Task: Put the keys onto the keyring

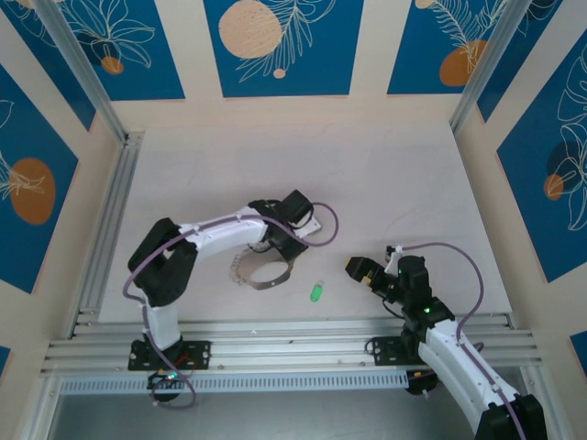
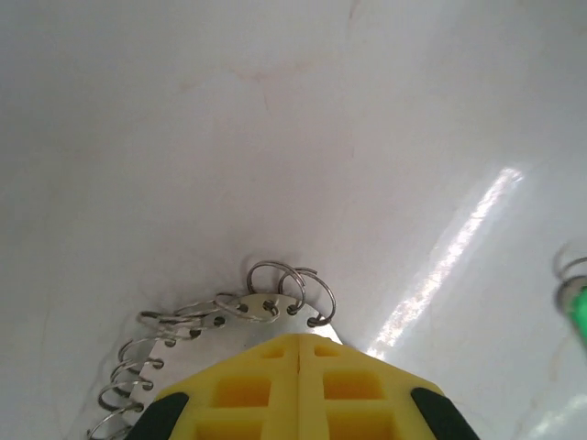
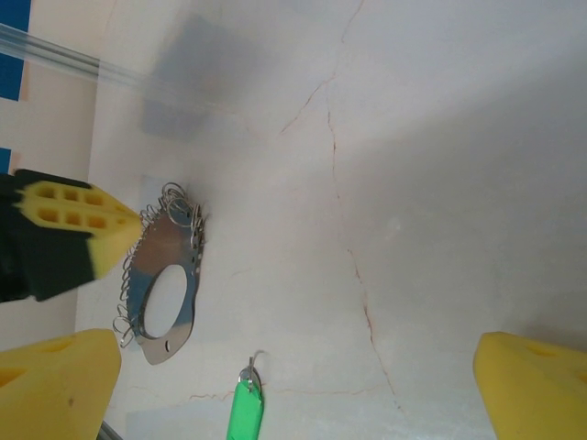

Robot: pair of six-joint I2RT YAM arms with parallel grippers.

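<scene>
Judged early stage. Not yet secured: keyring (image 3: 170, 247), loose on table below tightly closed, empty left gripper (image 2: 300, 344). Not yet threaded — green key (image 1: 316, 292), loose on table (image 1: 413, 183) at 4 o'clock of keyring. Standing by at key's 2 o'clock: right gripper (image 1: 359, 271), spread wide, empty

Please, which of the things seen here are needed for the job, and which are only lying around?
For the job: keyring, green key, left gripper shut above the keyring, right gripper open.
Not part of it: purple cables, aluminium rails, blue wall panels.
</scene>
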